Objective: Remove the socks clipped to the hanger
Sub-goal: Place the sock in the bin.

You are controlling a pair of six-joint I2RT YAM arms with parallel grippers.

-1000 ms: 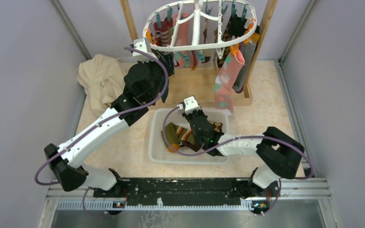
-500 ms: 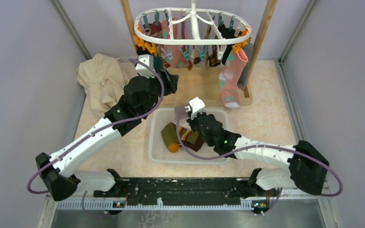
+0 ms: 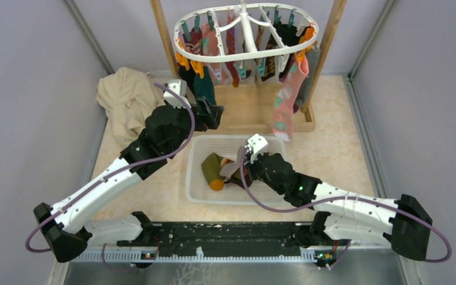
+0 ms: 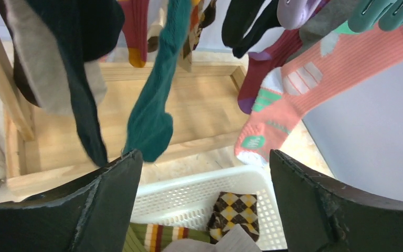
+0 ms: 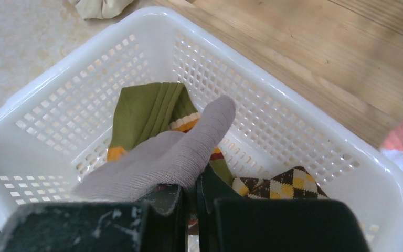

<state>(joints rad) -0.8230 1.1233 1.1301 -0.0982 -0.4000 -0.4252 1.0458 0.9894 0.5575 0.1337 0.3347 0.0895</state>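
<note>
The white oval hanger [image 3: 243, 57] hangs at the back with several socks clipped to it, among them a pink patterned sock [image 3: 286, 98] and a teal sock [image 3: 203, 86]. My left gripper [image 3: 212, 113] stands open just below the teal sock [image 4: 155, 105], holding nothing. In the left wrist view its jaws [image 4: 204, 157] frame the white basket [image 4: 199, 191] below, and the pink sock [image 4: 304, 89] hangs to the right. My right gripper [image 5: 195, 184] is shut on a grey sock [image 5: 173, 152] over the basket [image 5: 304, 115], where an olive striped sock [image 5: 147, 110] and an argyle sock [image 5: 283, 186] lie.
Two wooden posts [image 3: 163, 29] and a wooden base board [image 3: 249, 110] carry the hanger. A crumpled beige cloth [image 3: 124, 98] lies at the back left. The basket [image 3: 197, 178] sits between the arms, in front of the board. Grey walls close in both sides.
My left gripper has opened and drawn back down from the hanger's left rim, and the hanger has swung back. The right arm has moved level over the basket with the grey sock.
</note>
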